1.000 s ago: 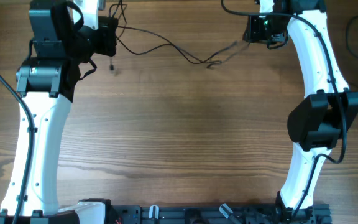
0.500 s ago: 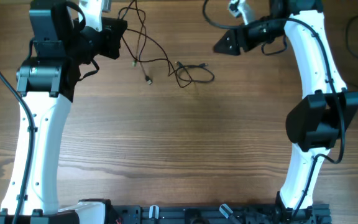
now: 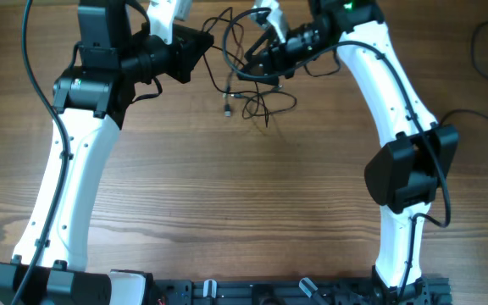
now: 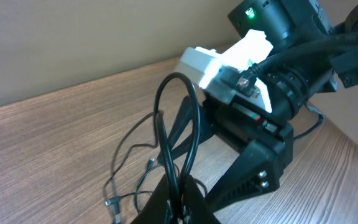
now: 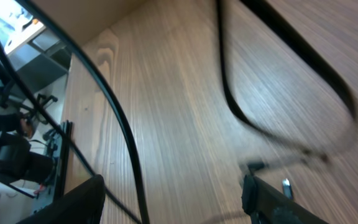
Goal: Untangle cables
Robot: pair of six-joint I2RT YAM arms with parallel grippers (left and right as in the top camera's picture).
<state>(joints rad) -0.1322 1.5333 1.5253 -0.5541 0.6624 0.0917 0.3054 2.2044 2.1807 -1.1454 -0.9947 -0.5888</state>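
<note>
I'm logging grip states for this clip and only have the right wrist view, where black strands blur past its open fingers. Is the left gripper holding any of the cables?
Observer: Yes. In the left wrist view, the left gripper is shut on the cables, and a loop stands up from its fingers.
Operator: Where is the rest of the bundle?
Observer: From overhead, a loose tangle lies on the table on the near side of both grippers, with a plug tip at its left edge.
Operator: How close are the two arms?
Observer: Close. Overhead, the right gripper faces the left one across the raised strands, near the table's far edge.
</note>
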